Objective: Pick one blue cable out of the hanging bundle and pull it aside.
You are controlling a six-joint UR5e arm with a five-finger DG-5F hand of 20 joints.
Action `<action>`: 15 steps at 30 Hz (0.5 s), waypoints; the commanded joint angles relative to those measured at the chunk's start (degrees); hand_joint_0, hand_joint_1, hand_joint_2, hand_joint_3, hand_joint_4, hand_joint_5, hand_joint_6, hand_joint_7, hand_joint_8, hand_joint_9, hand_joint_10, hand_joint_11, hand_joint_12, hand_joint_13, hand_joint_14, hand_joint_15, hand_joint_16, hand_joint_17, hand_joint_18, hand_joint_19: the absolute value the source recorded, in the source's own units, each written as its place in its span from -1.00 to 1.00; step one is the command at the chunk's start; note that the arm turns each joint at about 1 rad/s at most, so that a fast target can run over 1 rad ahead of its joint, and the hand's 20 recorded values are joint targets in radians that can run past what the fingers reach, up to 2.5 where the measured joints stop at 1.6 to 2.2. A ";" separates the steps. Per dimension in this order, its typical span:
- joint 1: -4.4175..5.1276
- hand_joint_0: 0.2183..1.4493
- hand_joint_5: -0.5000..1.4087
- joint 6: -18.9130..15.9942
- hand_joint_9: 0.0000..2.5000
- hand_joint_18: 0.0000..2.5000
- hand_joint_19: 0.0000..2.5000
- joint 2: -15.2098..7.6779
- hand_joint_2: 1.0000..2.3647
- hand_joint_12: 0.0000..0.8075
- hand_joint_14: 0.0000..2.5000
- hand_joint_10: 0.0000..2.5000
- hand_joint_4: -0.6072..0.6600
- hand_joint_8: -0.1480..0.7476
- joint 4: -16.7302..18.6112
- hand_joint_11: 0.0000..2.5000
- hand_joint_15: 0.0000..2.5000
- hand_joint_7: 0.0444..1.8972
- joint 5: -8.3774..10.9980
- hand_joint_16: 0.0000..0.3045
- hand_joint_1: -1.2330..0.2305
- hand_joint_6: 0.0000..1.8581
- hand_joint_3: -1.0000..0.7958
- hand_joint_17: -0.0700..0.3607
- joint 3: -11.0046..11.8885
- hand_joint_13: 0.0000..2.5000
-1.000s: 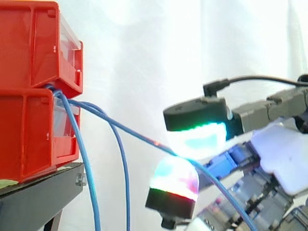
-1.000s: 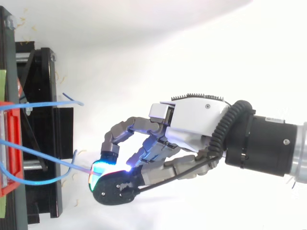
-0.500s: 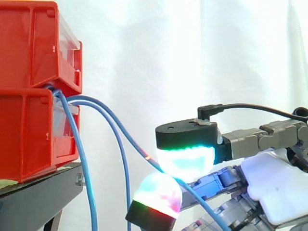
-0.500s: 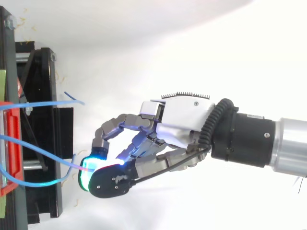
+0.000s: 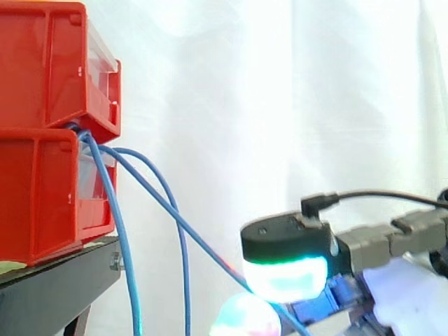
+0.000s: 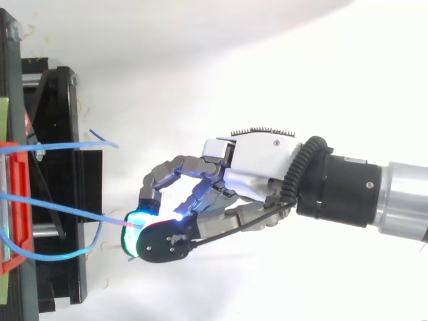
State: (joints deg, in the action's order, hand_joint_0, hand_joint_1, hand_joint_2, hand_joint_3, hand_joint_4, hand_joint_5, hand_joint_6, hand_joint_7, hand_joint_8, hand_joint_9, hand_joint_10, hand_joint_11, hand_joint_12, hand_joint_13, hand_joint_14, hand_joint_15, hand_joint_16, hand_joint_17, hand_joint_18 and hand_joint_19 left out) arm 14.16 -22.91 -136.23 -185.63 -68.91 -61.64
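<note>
Three blue cables come out between the stacked red bins [image 5: 42, 189] at the left. Two of them hang down loose [image 5: 129, 280]. The third blue cable [image 5: 210, 248] runs slanting down to the right into my hand [image 5: 287, 245], low in the side view. The glowing fingertips [image 5: 287, 276] pinch it. In the top view the hand [image 6: 257, 164] reaches in from the right with its fingers curled, and the pinched cable [image 6: 73, 210] stretches from the bin edge to the lit pads [image 6: 140, 224].
The bins stand on a black stand [image 5: 56, 287], whose frame [image 6: 60, 100] lies at the left in the top view. One loose cable end [image 6: 100, 139] sticks out over the stand, and another loops below [image 6: 67, 254]. A white curtain hangs behind.
My hand has sunk lower in the side view, keeping its pinch. The held cable now slopes more steeply away from the two hanging ones. In the top view the hand shifted slightly toward the top of the picture.
</note>
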 commanded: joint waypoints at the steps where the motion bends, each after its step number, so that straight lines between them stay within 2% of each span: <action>1: 0.08 -0.58 -0.48 0.05 -0.24 -0.49 -0.52 0.00 -0.35 0.16 -0.99 -1.00 -0.23 -0.08 4.31 -0.97 -0.66 0.14 0.00 -0.49 -0.44 -0.08 0.12 0.13 -2.60 -0.36; 4: -0.10 -0.58 -0.48 0.05 -0.24 -0.49 -0.51 0.00 -0.34 0.17 -0.99 -1.00 -0.23 -0.08 8.97 -0.97 -0.65 0.14 -0.17 -0.49 -0.43 -0.08 0.11 0.13 -4.01 -0.36; 7: -0.10 -0.58 -0.48 -0.03 -0.23 -0.49 -0.51 0.00 -0.33 0.16 -0.99 -1.00 -0.23 -0.08 10.55 -0.97 -0.66 0.14 -0.26 -0.49 -0.43 -0.08 0.11 0.13 -4.01 -0.35; 15: -0.19 -0.59 -0.48 0.23 -0.23 -0.49 -0.51 0.00 -0.32 0.16 -0.99 -1.00 -0.23 -0.07 10.64 -0.97 -0.65 0.14 0.09 -0.49 -0.43 -0.08 0.11 0.13 -4.10 -0.35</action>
State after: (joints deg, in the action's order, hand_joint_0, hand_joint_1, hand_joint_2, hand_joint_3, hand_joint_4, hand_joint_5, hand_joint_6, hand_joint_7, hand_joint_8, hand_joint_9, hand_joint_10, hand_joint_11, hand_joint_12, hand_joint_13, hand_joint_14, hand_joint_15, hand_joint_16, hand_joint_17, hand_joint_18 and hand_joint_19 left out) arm 14.00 -22.75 -136.23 -174.98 -68.85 -65.68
